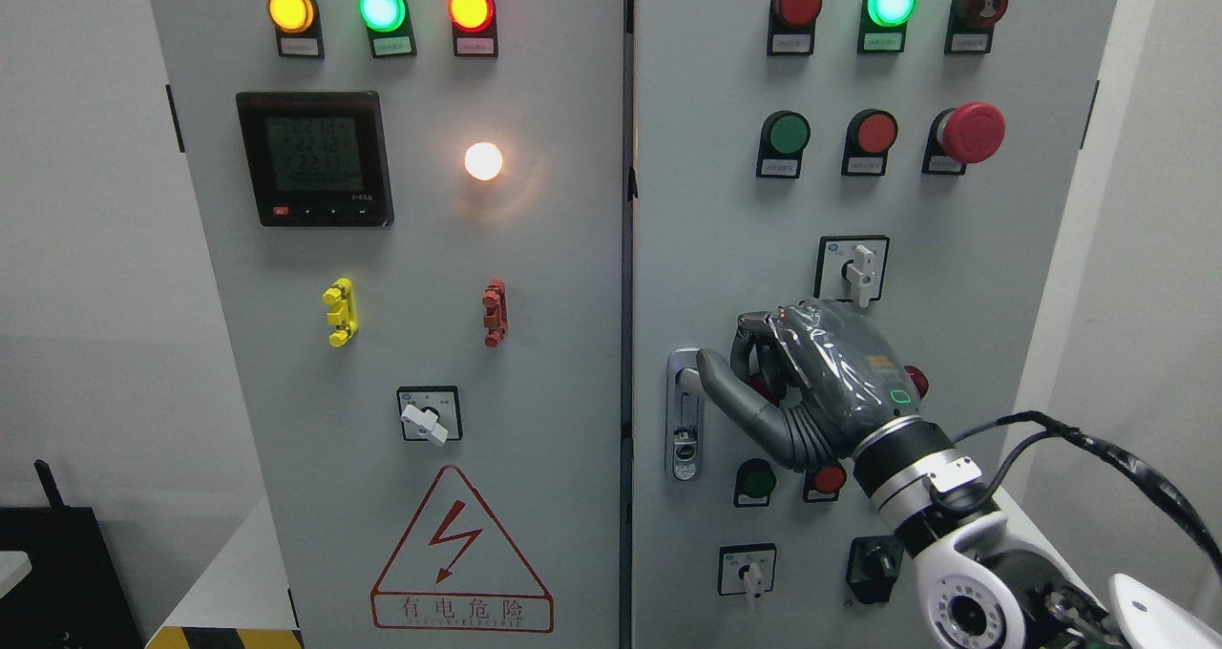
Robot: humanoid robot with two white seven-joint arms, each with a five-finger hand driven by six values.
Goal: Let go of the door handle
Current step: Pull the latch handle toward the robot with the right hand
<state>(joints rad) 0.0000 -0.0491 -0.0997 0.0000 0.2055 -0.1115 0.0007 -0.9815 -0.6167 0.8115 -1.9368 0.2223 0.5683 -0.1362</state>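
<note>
Right hand (821,382) at 3 o'clock of door handle (684,412), thumb on lever, fingers curled, probably loosened; handle plate vertical, 12-to-6; retreat toward 4 o'clock

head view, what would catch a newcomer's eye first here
The robot's grey right hand reaches in from the lower right to the silver door handle on the right cabinet door. Above it sits a big red mushroom stop button; a white lamp glows on the left door.
</note>
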